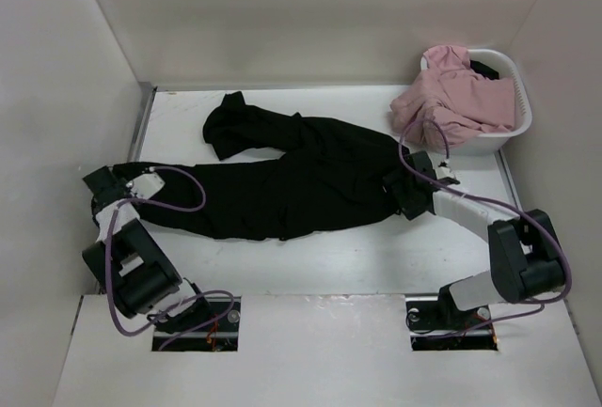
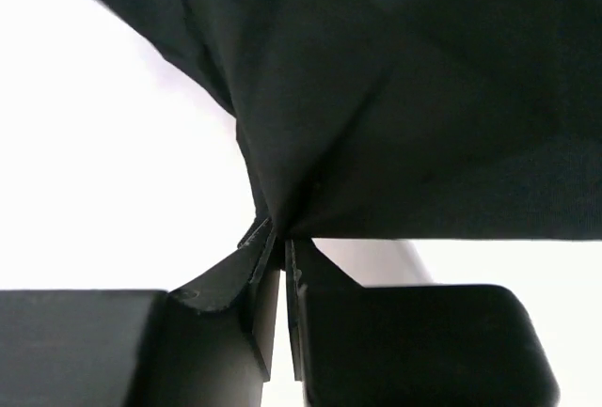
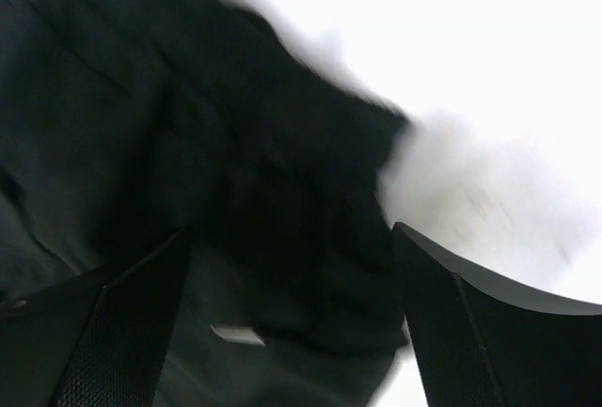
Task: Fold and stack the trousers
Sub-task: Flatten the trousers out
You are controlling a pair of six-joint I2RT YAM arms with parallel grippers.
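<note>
The long black soft-fabric trousers (image 1: 310,181) lie across the middle of the flat white table (image 1: 320,261). At 9 o'clock the left gripper (image 2: 280,240) pinches a leg end tight; at 3 o'clock the right gripper (image 3: 292,304) spreads its fingers wide over the other end

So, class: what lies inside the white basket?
A pale pink garment fills the basket, spilling over its rim. A dark item shows behind it; the basket's bottom is covered.

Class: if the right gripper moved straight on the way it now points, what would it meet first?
Most likely the trousers: black fabric fills the space ahead of the open right gripper, though the blur hides how close it is.
</note>
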